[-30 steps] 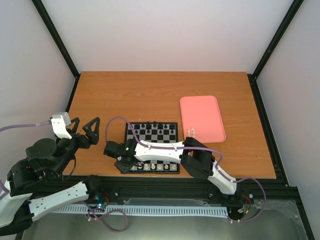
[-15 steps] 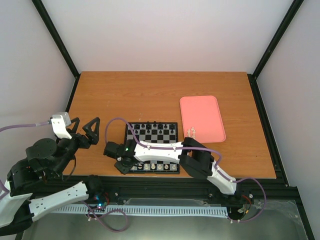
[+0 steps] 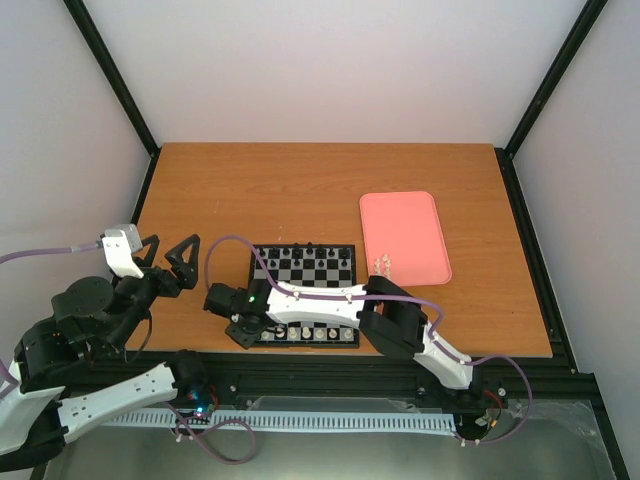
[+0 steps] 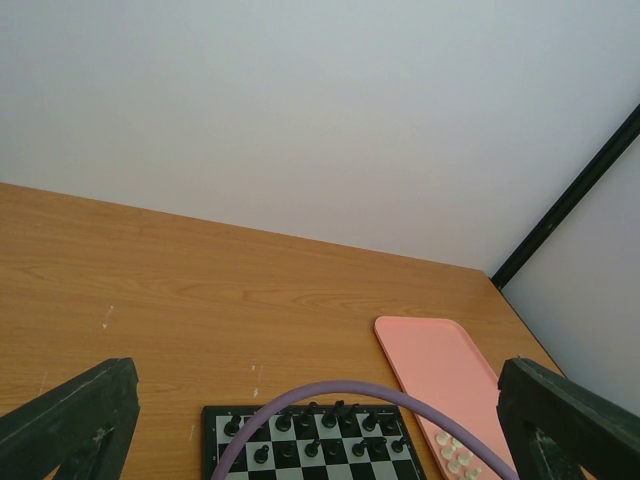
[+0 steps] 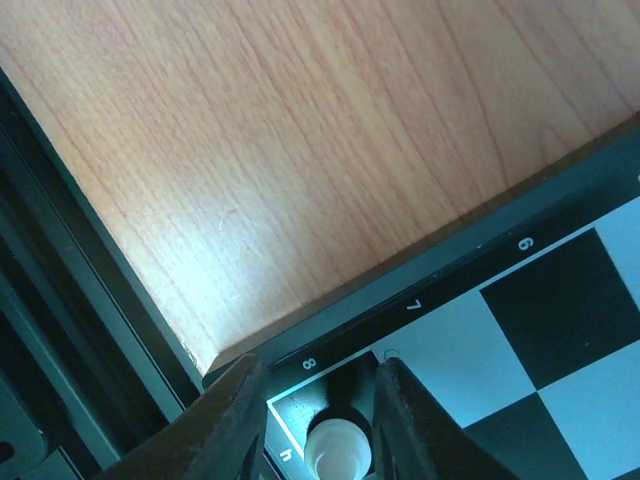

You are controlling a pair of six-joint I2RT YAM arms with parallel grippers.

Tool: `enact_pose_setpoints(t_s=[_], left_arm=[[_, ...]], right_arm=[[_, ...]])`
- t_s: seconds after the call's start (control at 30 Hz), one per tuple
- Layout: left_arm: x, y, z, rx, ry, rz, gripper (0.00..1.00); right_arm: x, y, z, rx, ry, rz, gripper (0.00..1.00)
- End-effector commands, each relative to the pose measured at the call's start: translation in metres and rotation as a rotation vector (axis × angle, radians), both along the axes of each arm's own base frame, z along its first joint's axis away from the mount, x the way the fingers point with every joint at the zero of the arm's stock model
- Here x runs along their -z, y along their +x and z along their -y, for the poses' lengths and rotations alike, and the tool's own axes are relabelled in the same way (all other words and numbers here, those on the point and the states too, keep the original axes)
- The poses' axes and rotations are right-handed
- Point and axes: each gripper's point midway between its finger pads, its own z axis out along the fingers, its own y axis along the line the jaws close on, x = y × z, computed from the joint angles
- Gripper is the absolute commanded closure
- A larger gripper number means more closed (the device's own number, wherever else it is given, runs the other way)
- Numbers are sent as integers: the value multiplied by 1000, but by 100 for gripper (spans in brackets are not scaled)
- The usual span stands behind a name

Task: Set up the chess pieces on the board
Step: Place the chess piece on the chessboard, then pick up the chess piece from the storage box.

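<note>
The board [image 3: 318, 272] lies near the table's front edge, with black figures on its two far rows and several cream-white chess pieces [image 3: 306, 333] along its near row. My right gripper [image 3: 243, 325] is over the board's near left corner. In the right wrist view its fingers [image 5: 232, 425] straddle one white piece [image 5: 338, 452] standing on the corner square, with small gaps at the sides. More white pieces [image 3: 382, 264] lie on the pink tray. My left gripper [image 3: 166, 257] is open, empty and raised left of the board [image 4: 300, 445].
The pink tray [image 3: 405, 225] lies right of the board; it also shows in the left wrist view [image 4: 430, 360]. A purple cable [image 4: 350, 392] arches over the board. The table's front edge and black rail [image 5: 60, 300] are right beside the board corner.
My right gripper has shifted slightly left and towards the near edge at the board's corner. The left arm has not moved.
</note>
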Motion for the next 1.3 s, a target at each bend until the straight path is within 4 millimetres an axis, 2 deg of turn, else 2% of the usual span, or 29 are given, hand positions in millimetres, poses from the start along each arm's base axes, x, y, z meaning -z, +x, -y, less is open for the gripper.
enact_pose_setpoints(t_s=[0.0, 0.03, 0.2, 0.27, 0.3, 0.33, 0.37, 0.5, 0.6, 0.73, 0.83, 0.93, 1.1, 1.27], left_arm=[[-2, 0, -3, -7, 23, 7, 0], [-1, 0, -3, -7, 25, 6, 0], [-3, -2, -5, -6, 21, 10, 0], [-2, -2, -5, -5, 24, 8, 0], [-2, -2, -5, -6, 25, 8, 0], [-1, -1, -4, -4, 31, 4, 0], [-1, -1, -3, -3, 37, 1, 0], [0, 1, -1, -6, 50, -10, 0], [0, 1, 0, -7, 52, -11, 0], [8, 6, 8, -5, 73, -38, 0], [26, 15, 22, -9, 110, -93, 0], [49, 24, 34, -21, 143, -132, 0], [72, 30, 40, -43, 166, -166, 0], [96, 37, 51, -53, 188, -200, 0]], right_arm=[[-21, 4, -12, -21, 40, 61, 61], [-26, 6, -13, -21, 51, 72, 60], [-55, 23, -15, 10, 92, 166, 39], [-63, 31, -14, 26, 101, 187, 37], [-66, 33, -13, 32, 104, 187, 29], [-70, 37, -11, 40, 109, 192, 5], [-73, 40, -10, 48, 115, 198, 1], [-89, 58, -1, 104, 150, 248, 0], [-98, 76, 18, 159, 141, 291, 0], [-112, 109, 67, 298, 153, 315, 0], [-123, 135, 114, 419, 174, 344, 0], [-130, 153, 162, 524, 150, 387, 0], [-139, 169, 234, 677, 105, 447, 3], [-123, 180, 294, 813, 40, 425, 13]])
